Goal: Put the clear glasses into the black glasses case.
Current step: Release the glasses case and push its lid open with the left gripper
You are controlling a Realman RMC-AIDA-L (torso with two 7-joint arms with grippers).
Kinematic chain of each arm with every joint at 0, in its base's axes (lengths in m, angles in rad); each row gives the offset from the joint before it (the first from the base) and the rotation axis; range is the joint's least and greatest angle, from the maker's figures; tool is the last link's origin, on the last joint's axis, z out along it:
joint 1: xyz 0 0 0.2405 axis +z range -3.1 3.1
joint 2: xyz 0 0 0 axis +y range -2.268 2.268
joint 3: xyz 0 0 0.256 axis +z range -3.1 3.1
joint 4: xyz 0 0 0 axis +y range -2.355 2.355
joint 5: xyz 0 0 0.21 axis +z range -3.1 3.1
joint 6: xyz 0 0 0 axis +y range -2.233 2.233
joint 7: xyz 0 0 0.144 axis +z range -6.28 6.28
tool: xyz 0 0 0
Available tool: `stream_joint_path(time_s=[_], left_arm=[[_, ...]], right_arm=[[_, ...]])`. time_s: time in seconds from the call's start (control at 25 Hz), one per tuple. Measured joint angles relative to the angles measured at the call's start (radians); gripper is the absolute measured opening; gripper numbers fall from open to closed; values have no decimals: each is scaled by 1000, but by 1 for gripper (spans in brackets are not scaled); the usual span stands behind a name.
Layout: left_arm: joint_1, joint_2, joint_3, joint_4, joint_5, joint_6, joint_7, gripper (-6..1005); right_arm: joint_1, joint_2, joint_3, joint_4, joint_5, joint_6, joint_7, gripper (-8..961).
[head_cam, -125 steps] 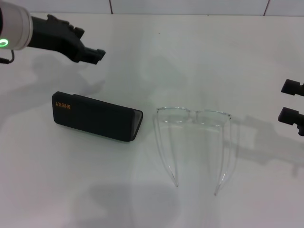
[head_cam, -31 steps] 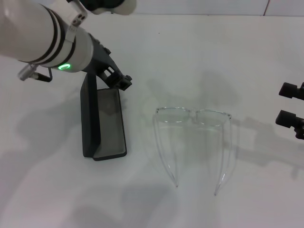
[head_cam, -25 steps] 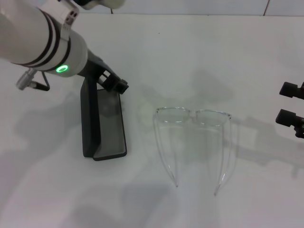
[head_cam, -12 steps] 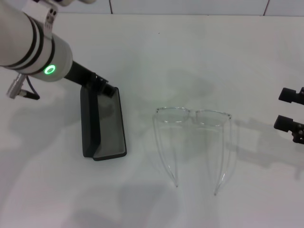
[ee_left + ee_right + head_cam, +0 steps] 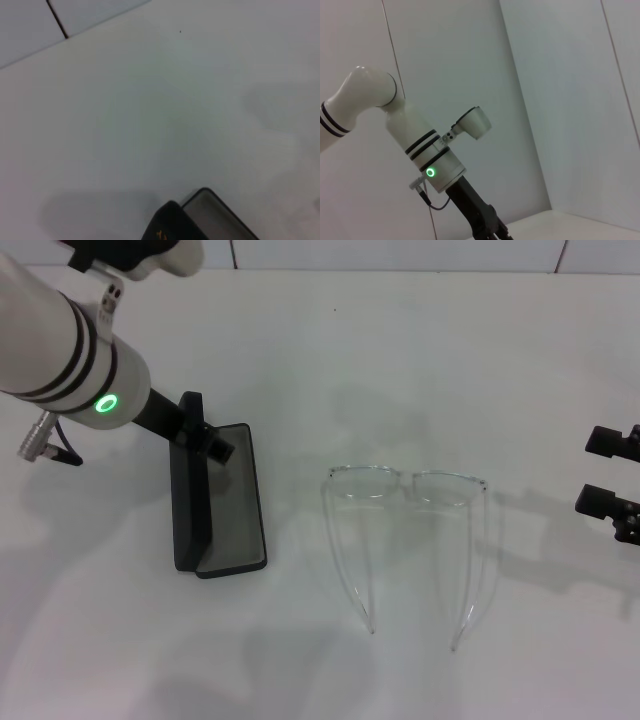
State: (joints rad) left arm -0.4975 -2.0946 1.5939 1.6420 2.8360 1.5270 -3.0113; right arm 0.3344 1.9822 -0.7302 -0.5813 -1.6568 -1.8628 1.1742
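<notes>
The clear glasses [image 5: 405, 485] lie on the white table right of centre, with both temple arms unfolded toward the front edge. The black glasses case [image 5: 232, 502] stands open left of them. Its lid [image 5: 189, 502] is upright and the grey lining faces the glasses. In the left wrist view only the case's far corner [image 5: 200, 215] shows. My left gripper [image 5: 205, 428] is at the far end of the lid, open, with nothing in it. My right gripper [image 5: 608, 472] hovers open at the right edge, well clear of the glasses.
The white table [image 5: 420, 350] runs back to a tiled wall. The left arm [image 5: 70, 350] reaches over the table's far-left corner. In the right wrist view the left arm [image 5: 432, 160] stands before a white wall.
The case, shut and lying flat five seconds ago, now stands open with its lid up. In the last second my left gripper drew back leftward to the lid's far end. The glasses have not moved.
</notes>
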Motion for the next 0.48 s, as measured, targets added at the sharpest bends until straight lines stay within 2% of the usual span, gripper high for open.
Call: stream_joint_path(time_s=[0.48], left_arm=[[-26, 1, 8, -58, 0, -2, 0, 743]], right_arm=[[3, 1, -3, 0, 0, 12, -1, 725]])
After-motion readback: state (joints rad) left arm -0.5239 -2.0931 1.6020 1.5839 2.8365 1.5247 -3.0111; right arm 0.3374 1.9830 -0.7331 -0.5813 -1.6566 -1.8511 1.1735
